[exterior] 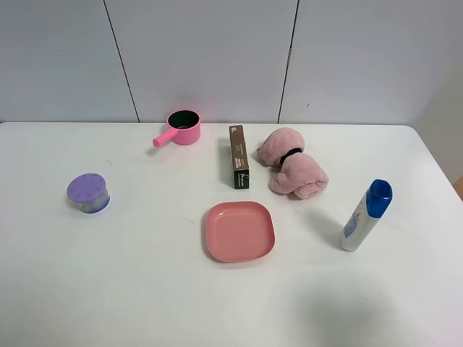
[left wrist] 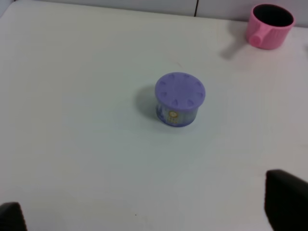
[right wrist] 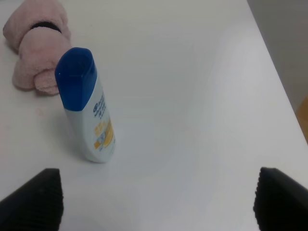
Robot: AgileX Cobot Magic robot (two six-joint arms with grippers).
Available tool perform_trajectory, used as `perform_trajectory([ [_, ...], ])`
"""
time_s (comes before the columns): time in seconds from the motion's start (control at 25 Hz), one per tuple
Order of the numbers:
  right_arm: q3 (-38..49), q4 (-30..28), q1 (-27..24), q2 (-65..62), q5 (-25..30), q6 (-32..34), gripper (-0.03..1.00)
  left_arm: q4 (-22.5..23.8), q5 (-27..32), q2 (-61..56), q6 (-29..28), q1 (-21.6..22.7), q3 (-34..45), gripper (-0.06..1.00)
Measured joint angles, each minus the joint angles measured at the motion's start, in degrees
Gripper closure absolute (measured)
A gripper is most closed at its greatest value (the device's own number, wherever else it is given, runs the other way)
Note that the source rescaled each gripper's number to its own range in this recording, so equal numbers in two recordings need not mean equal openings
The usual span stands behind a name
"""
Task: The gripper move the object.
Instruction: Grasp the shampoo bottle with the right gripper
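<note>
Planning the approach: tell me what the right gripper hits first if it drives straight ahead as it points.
Probably the white bottle: it stands within the span of the open right gripper, off centre, close to one jaw's line. Dead centre shows only bare table. Depth is unclear.

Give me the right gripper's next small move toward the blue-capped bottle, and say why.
Probably shift the right gripper sideways until the white bottle lines up with the middle of its gap. The jaws stand wide open and empty. The bottle stands upright ahead of them, off to one side rather than centred, so advancing now might knock it.
</note>
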Motion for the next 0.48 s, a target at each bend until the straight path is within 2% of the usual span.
perform_trajectory([
  [0.48, 0.0, 0.0, 0.0, 0.0, -0.06, 0.0, 0.14, 0.0, 0.0, 0.0, 0.0, 0.0, 0.0, -0.06],
])
